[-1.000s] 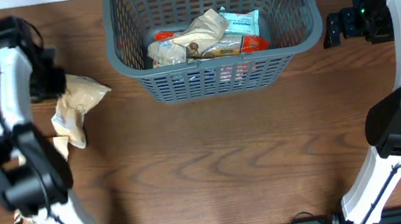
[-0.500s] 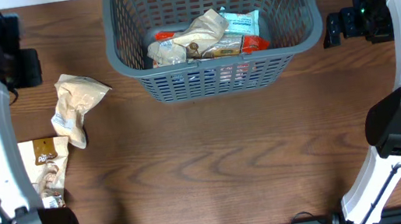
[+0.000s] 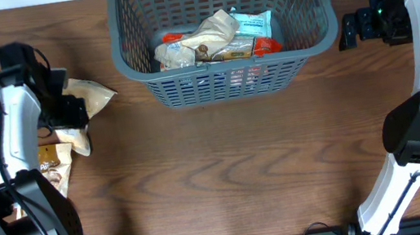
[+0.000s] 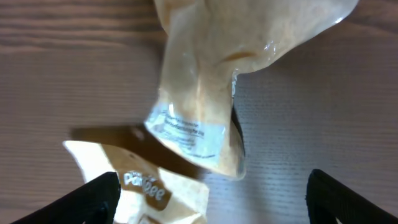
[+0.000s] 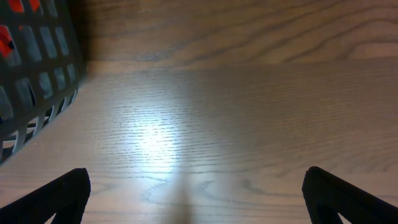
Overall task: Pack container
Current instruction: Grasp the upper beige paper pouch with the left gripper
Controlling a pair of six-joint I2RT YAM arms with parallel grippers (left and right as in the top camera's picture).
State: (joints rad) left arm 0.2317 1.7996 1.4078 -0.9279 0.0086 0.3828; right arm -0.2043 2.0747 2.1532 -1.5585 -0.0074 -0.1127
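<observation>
Getting ready to grab the next snack bag for the basket (image 3: 230, 82)

Held the left gripper (image 4: 214, 200) just above the tan bag (image 4: 205, 93), fingers wide apart and nothing between them. Showed a brown packet (image 4: 155, 193) beside that bag's lower end, both lying on the table (image 3: 226, 173) well to the left of the basket. Found the basket at the far middle of the table, with several snack bags (image 3: 215, 38) already inside. Had the right gripper (image 5: 193, 202) wide apart and empty too, near the basket's right wall. Looked like the grab step, not yet done. Next, most likely: go down, pinch only the tan bag and not the brown packet, lift it, carry it over the rim and let go inside
</observation>
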